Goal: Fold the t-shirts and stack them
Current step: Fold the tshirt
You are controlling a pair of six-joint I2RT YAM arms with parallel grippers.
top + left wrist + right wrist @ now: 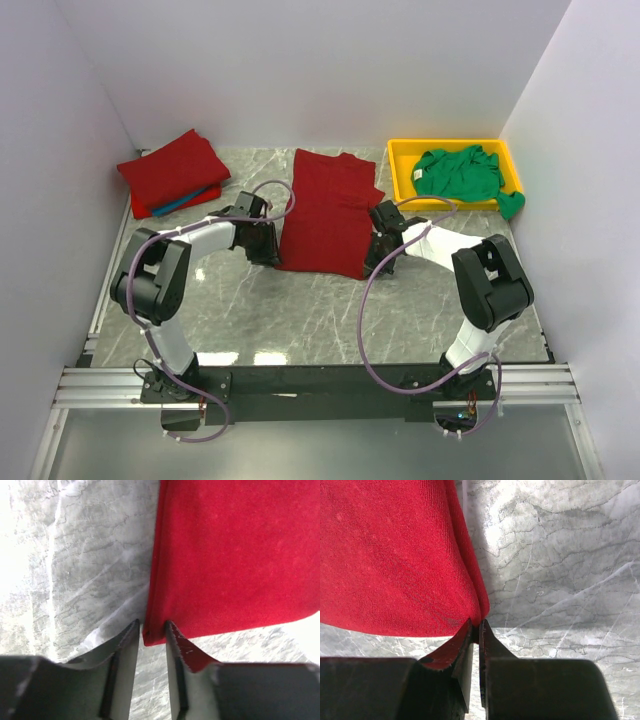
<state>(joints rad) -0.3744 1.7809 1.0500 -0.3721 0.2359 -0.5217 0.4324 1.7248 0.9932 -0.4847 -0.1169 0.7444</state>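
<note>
Currently: red t-shirt (325, 210) lies flat at centre of counter (300, 315); right tool (476, 625) pinches its 5 o'clock corner; left tool (151, 626) straddles the 7 o'clock corner, jaws apart. Seat left grip fully, then lift both corners evenly.

The spread red t-shirt (235, 555) runs off both wrist views; the blue t-shirt (185, 202) is mostly covered.

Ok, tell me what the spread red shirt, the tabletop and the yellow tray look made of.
The red shirt: soft knit cloth, matte; fine ribbing shows. The tabletop: marble or a marble-look sheet, glossy grey; veins and glare. The yellow tray: probably plastic, smooth, evenly coloured rim.
</note>
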